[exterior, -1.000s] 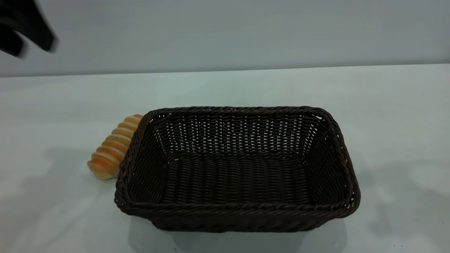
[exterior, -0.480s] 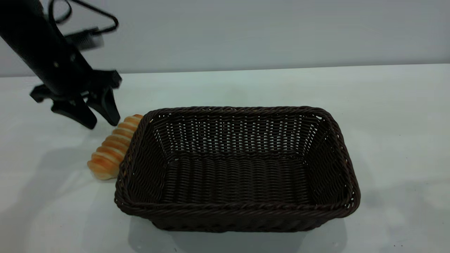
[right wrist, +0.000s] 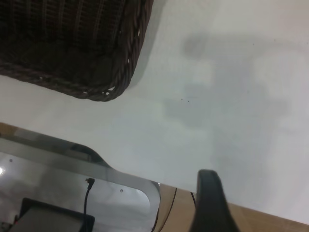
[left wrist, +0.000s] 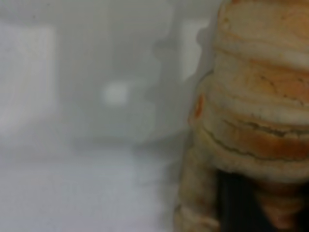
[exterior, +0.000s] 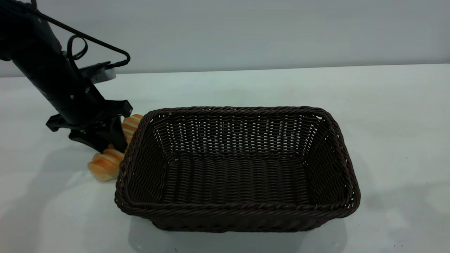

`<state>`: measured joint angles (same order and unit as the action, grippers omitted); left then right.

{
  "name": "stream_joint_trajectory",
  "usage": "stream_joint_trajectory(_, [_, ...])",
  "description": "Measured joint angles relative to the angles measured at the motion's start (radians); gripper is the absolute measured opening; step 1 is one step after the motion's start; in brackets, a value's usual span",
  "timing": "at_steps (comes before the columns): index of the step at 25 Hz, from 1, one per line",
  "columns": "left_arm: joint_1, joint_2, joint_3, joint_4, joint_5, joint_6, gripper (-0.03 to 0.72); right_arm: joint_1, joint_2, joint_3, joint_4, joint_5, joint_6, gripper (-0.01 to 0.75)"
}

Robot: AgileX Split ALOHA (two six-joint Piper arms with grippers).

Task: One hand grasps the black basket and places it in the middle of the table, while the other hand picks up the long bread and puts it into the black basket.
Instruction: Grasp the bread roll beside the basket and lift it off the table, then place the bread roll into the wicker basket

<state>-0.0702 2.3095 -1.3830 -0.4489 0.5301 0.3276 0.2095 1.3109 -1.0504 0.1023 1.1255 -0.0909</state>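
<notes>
The black basket (exterior: 239, 208) stands empty in the middle of the white table (exterior: 393, 105). The long bread (exterior: 104, 163) lies on the table against the basket's left wall. My left gripper (exterior: 102, 141) is down over the bread's middle, half open and closing, with one finger on each side of it. In the left wrist view the bread (left wrist: 260, 96) fills the right side of the frame close up, with a dark fingertip (left wrist: 236, 208) against it. My right gripper (right wrist: 210, 205) is out of the exterior view; its wrist view shows it above the table's edge, apart from a corner of the basket (right wrist: 72, 48).
A grey wall runs behind the table. In the right wrist view a wood-coloured strip (right wrist: 270, 220) and a shiny grey panel with a cable (right wrist: 87, 193) lie beyond the table's edge. Bare table lies right of the basket.
My left arm has come in from the upper left and dropped down onto the bread, its fingers now straddling it. The basket and bread have not moved.
</notes>
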Motion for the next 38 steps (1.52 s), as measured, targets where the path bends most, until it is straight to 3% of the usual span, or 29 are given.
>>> stream_joint_trajectory(2, [0.007, 0.000, -0.019, 0.001, 0.036, -0.008, 0.108, 0.000, 0.000, 0.000, 0.000, 0.001, 0.003, 0.527])
stream_joint_trajectory(3, [0.011, -0.004, -0.031, 0.001, 0.055, -0.008, 0.081, 0.000, 0.000, 0.000, 0.000, 0.003, 0.004, 0.527])
stream_joint_trajectory(12, [-0.007, -0.185, -0.160, 0.007, 0.214, 0.050, 0.053, 0.000, 0.000, 0.000, 0.000, 0.011, 0.006, 0.527])
stream_joint_trajectory(23, [-0.309, -0.223, -0.162, 0.005, 0.327, 0.153, 0.053, 0.000, 0.000, 0.000, 0.000, -0.002, 0.006, 0.527])
stream_joint_trajectory(29, [-0.426, -0.217, -0.162, 0.004, 0.340, 0.151, 0.053, 0.000, 0.000, 0.000, 0.000, -0.004, 0.006, 0.527])
stream_joint_trajectory(33, [-0.457, -0.194, -0.162, 0.001, 0.339, 0.149, 0.096, 0.000, 0.000, 0.000, 0.000, -0.004, 0.006, 0.527])
stream_joint_trajectory(38, [-0.459, -0.190, -0.162, -0.004, 0.314, 0.129, 0.297, 0.000, 0.000, 0.000, 0.000, -0.005, 0.006, 0.527])
